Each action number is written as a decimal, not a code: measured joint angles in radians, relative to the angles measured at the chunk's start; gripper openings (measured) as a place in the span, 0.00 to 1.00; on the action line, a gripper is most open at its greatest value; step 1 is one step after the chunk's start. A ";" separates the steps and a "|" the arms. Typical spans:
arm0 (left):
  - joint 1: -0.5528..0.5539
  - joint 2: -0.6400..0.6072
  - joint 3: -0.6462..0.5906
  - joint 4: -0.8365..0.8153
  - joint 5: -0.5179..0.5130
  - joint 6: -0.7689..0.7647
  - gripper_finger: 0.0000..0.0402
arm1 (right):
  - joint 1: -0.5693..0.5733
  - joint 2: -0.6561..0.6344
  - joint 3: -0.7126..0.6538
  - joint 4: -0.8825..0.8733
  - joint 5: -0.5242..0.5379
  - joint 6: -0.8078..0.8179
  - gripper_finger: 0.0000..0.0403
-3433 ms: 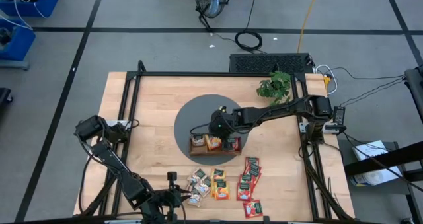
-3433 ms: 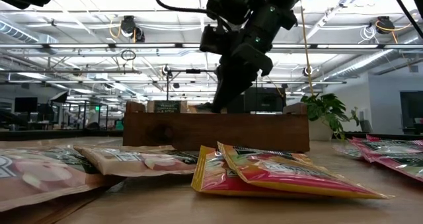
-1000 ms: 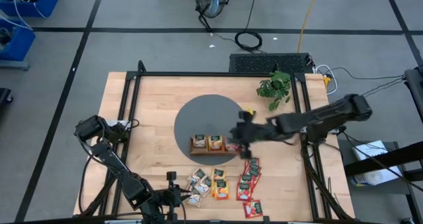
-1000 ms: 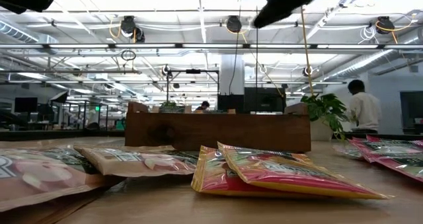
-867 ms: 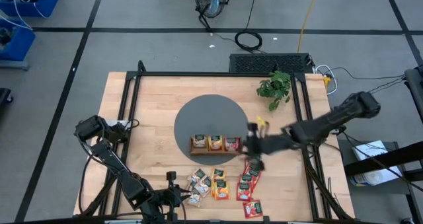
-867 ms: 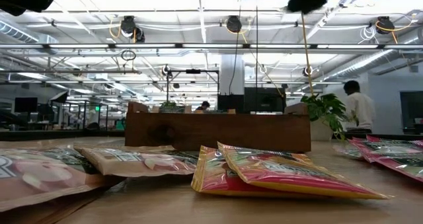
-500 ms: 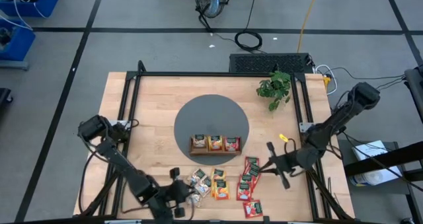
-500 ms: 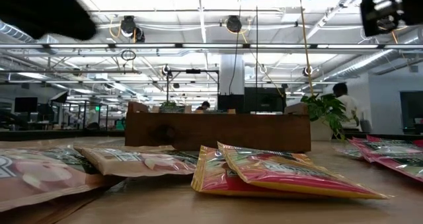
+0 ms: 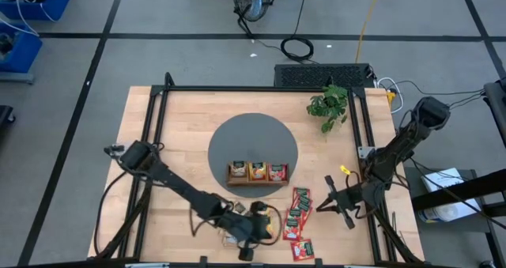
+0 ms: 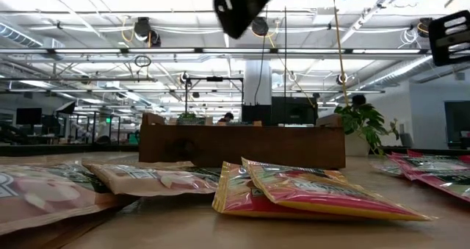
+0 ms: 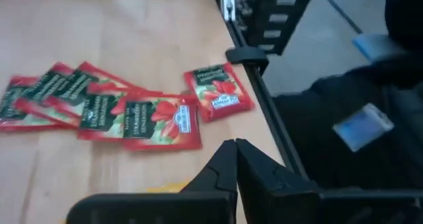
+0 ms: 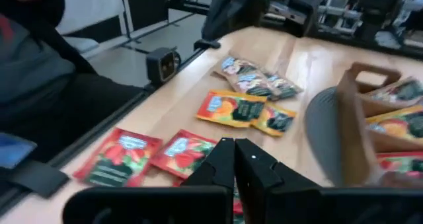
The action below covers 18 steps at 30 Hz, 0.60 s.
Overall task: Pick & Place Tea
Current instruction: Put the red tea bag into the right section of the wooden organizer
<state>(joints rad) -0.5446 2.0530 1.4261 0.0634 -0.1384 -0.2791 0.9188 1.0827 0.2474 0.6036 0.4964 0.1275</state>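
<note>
Bright overhead strip lighting; soft shadows; blurred wrist views

The wooden table (image 9: pixel 174 134) bears a grey disc (image 9: pixel 253 137), tea packets (image 9: pixel 297 213) and a plant (image 9: pixel 329 103).

My fingers (image 11: pixel 228 164) are black; red packets (image 11: pixel 162 123) carry green labels, orange packets (image 12: pixel 231 109) beside a brown tray (image 9: pixel 258 181).

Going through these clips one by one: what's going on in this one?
Two arms are sorting tea packets into a wooden tray on a grey disc. The tray holds one packet in each of its three compartments. The left gripper hangs, shut and empty, over the loose packets near the front edge; more red packets lie beside them. The right gripper is shut and empty, just right of the red ones.
</note>
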 joint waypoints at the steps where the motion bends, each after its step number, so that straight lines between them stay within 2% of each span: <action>1: 0.006 0.021 0.035 -0.016 0.019 0.009 0.01 | 0.007 0.010 0.001 0.001 -0.001 0.021 0.00; 9: 0.038 0.198 0.258 -0.061 0.143 0.023 0.03 | 0.060 0.123 0.000 0.055 -0.002 0.183 0.00; 13: 0.049 0.277 0.339 -0.056 0.145 0.015 0.01 | 0.059 0.197 0.000 0.094 -0.001 0.264 0.01; 18: 0.065 0.340 0.366 -0.066 0.134 -0.050 0.05 | 0.059 0.295 0.001 0.177 -0.002 0.304 0.03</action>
<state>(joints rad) -0.4794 2.3931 1.7920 -0.0030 -0.0048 -0.3292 0.9775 1.3772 0.2481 0.7811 0.4946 0.4316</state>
